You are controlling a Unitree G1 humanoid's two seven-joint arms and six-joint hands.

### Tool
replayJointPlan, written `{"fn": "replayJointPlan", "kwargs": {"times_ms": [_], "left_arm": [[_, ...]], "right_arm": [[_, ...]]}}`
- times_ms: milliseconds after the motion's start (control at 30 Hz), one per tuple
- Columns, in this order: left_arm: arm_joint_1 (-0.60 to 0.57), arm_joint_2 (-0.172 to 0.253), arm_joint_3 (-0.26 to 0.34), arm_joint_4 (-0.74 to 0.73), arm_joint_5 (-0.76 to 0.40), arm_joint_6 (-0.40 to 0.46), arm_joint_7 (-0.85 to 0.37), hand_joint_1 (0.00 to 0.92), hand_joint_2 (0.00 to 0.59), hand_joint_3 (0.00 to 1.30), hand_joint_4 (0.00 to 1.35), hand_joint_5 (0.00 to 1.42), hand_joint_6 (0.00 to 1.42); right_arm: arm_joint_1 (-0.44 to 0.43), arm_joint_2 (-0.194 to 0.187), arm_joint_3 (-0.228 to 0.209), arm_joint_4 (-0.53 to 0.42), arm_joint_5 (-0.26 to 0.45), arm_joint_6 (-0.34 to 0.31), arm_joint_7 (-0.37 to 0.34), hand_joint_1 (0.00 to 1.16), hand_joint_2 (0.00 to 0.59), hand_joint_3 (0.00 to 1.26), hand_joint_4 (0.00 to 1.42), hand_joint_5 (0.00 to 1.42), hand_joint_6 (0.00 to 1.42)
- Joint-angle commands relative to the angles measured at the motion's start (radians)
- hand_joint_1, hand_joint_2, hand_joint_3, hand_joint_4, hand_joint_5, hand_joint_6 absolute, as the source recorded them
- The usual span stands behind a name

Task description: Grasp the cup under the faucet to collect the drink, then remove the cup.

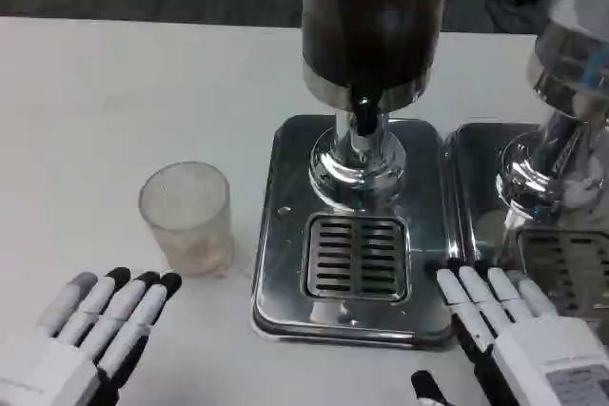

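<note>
Left hand [90, 330] is hovering above the white worktop [114, 92], fingers extended and slightly apart, holding nothing. Clear cup [188, 218] is standing upright just ahead of its fingertips, not touching, beside the dispenser's steel base [285, 235] rather than on the drip grate [355, 256]. Right hand [514, 330] is also hovering and unloaded, fingertips reaching the base's near corner. Faucet [363, 116] is hanging above the grate, ahead-left of the right hand.
</note>
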Motion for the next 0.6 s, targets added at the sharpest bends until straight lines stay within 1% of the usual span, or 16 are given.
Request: {"fn": "replayJointPlan", "kwargs": {"times_ms": [33,400,433,500,567,600], "left_arm": [[0.005,0.02,-0.009,-0.007,-0.015,0.01,-0.01,0.0,0.041,0.0,0.0,0.0,0.0],[-0.004,0.031,-0.02,0.008,-0.031,0.014,-0.027,0.0,0.038,0.0,0.0,0.0,0.0],[-0.011,0.035,-0.025,0.023,-0.036,0.006,-0.021,0.0,0.029,0.0,0.0,0.0,0.0],[-0.034,0.046,-0.034,0.061,-0.066,-0.013,-0.014,0.0,0.003,0.0,0.0,0.0,0.0],[-0.055,0.052,-0.04,0.093,-0.103,-0.029,-0.009,0.0,0.0,0.0,0.0,0.0,0.0],[-0.082,0.045,-0.046,0.129,-0.14,-0.046,0.006,0.0,0.0,0.0,0.0,0.0,0.0]], "right_arm": [[-0.009,-0.002,-0.003,-0.026,0.007,0.014,0.022,0.21,0.456,0.0,0.0,0.0,0.0],[-0.021,0.002,0.008,-0.012,0.02,0.026,0.03,0.22,0.459,0.0,0.0,0.0,0.0],[-0.022,0.003,0.008,-0.011,0.022,0.026,0.029,0.23,0.459,0.0,0.0,0.0,0.0],[-0.029,0.007,0.008,-0.005,0.031,0.024,0.021,0.23,0.459,0.0,0.0,0.0,0.0],[-0.037,0.014,0.01,0.001,0.04,0.024,0.016,0.23,0.459,0.0,0.0,0.0,0.0],[-0.042,0.018,0.011,0.003,0.045,0.026,0.018,0.23,0.46,0.0,0.0,0.0,0.0]]}}
